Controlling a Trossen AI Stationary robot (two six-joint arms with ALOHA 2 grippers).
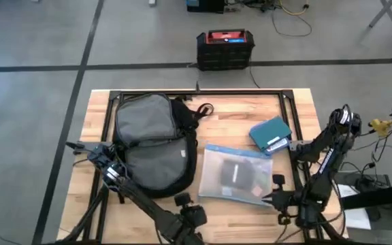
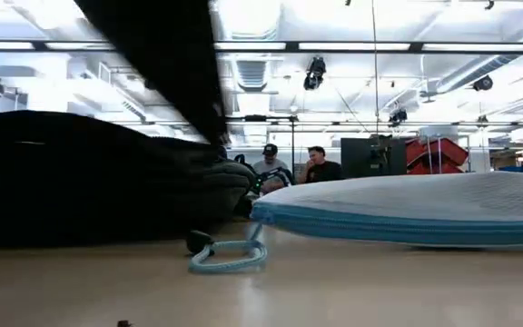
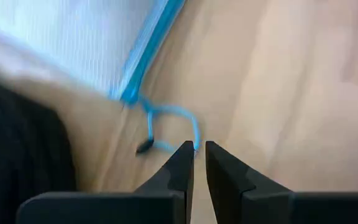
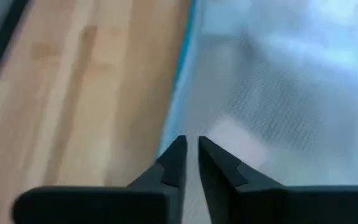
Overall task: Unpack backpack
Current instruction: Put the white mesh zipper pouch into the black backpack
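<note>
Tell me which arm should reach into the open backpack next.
Left, most likely. The left gripper sits beside the backpack, at the corner of the mesh pouch nearest it. The right gripper is over the pouch's other side, so the pouch lies between it and the backpack.

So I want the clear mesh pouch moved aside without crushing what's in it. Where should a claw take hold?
Probably by the blue cord loop at the mesh pouch corner nearest the backpack. It lies free on bare wood, clear of the contents. The left claw sits nearly shut just before it and could come in low along the table.
</note>
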